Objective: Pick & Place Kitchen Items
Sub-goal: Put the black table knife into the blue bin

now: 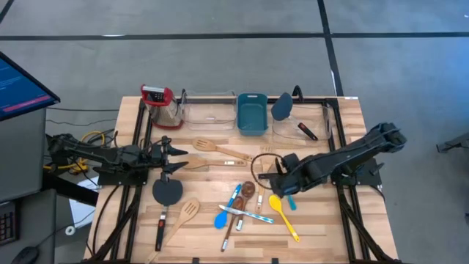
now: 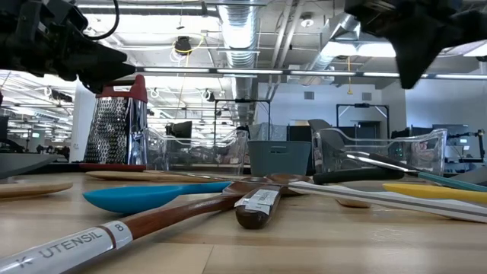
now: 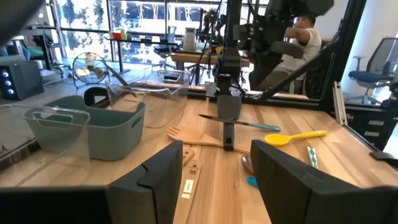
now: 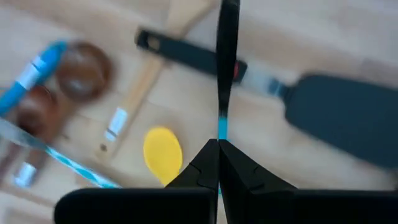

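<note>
R gripper (image 4: 219, 149) is shut and empty above thin teal-handled utensil (image 4: 225, 62). L gripper (image 3: 214, 165) is hovering, fingers spread
</note>
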`<state>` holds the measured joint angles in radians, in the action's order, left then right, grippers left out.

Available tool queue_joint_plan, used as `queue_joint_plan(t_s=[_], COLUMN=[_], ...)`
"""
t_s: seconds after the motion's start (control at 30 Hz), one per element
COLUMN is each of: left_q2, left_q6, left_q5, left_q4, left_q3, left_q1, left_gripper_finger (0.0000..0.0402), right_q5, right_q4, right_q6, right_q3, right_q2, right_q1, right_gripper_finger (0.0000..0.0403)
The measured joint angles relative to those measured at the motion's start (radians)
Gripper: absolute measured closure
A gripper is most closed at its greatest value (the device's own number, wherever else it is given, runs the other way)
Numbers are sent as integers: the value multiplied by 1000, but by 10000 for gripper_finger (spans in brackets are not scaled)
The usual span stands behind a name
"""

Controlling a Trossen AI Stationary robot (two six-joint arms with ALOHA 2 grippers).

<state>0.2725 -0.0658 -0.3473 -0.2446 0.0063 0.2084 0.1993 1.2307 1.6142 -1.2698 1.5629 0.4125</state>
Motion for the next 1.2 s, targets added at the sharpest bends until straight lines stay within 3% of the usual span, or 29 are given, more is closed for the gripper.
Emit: queue_joint_plan(t_s=[0.17,0.3,0.47,0.8,1.07,1.2], left_q2=[37,77,131,218,226,226], left_q6=[6,0,-7,-51,-51,-51], left_q5=[0,0,0,3,3,2], left_q4=[-1,0,0,-1,-7,-13], left_q3=[0,0,0,0,0,0], left_q1=[0,0,0,0,0,0], left_gripper_finger=[224,224,224,224,224,224], right_q5=[-142,-212,-189,-15,-19,-21], right_q4=[-20,-23,17,-62,-229,-249], right_q6=[-139,-154,-176,-251,-213,-226], right_q3=[-27,-27,-27,35,219,235], right_q2=[75,121,138,40,-67,-71], right_q1=[0,-15,-51,-13,6,-2], right_gripper_finger=[403,403,403,403,403,403])
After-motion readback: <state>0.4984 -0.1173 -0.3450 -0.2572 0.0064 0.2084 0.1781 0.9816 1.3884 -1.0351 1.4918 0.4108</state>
